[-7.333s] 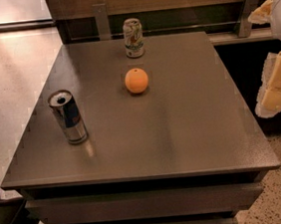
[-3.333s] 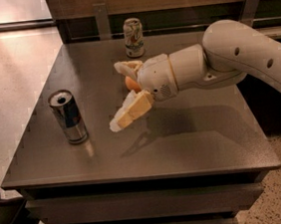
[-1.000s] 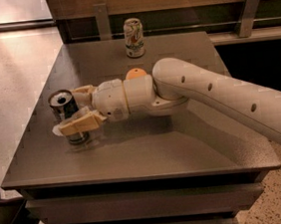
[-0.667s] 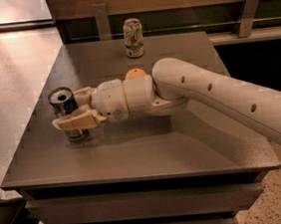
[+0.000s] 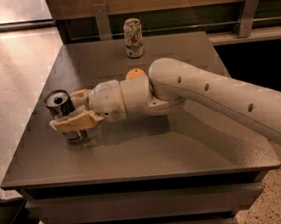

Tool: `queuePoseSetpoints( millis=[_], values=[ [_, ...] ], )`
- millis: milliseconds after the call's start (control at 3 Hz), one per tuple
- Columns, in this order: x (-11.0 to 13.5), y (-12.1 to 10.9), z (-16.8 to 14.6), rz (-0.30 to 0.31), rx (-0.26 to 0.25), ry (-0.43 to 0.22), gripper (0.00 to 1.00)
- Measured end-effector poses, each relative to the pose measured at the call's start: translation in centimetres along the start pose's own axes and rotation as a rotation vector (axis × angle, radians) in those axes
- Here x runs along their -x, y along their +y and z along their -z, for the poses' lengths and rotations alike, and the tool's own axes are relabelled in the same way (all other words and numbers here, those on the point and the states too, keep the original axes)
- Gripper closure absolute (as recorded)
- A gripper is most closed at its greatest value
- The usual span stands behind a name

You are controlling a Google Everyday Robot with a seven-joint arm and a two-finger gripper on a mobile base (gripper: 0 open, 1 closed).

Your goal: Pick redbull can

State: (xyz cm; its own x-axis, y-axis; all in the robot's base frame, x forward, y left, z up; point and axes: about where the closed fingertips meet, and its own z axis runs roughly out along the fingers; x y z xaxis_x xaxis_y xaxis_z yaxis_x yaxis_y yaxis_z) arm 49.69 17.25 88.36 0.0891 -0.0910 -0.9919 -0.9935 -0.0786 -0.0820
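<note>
We see the redbull can (image 5: 58, 101), slim, silver-blue, shiny-topped, at the table's (image 5: 185, 152) nine o'clock side, the gripper (image 5: 65, 112) pinching its middle between both fingers, an orange (image 5: 135, 73) toward centre, a pale patterned can (image 5: 133, 37) at twelve o'clock.

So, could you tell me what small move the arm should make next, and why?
Probably a short, straight lift, once the grip is sure. The gripper sits around the middle of the redbull can, whose base seems to rest on the table. The orange lies behind the arm, clear of a vertical lift.
</note>
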Motion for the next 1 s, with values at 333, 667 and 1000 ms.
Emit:
queuePoseSetpoints(
  millis=[333, 667, 1000],
  values=[
    [0.4, -0.1, 0.0, 0.004, 0.002, -0.003, 1.0],
    [1.9, -0.5, 0.4, 0.028, -0.001, -0.003, 1.0],
    [4.1, -0.5, 0.9, 0.076, -0.006, 0.003, 1.0]
  ],
)
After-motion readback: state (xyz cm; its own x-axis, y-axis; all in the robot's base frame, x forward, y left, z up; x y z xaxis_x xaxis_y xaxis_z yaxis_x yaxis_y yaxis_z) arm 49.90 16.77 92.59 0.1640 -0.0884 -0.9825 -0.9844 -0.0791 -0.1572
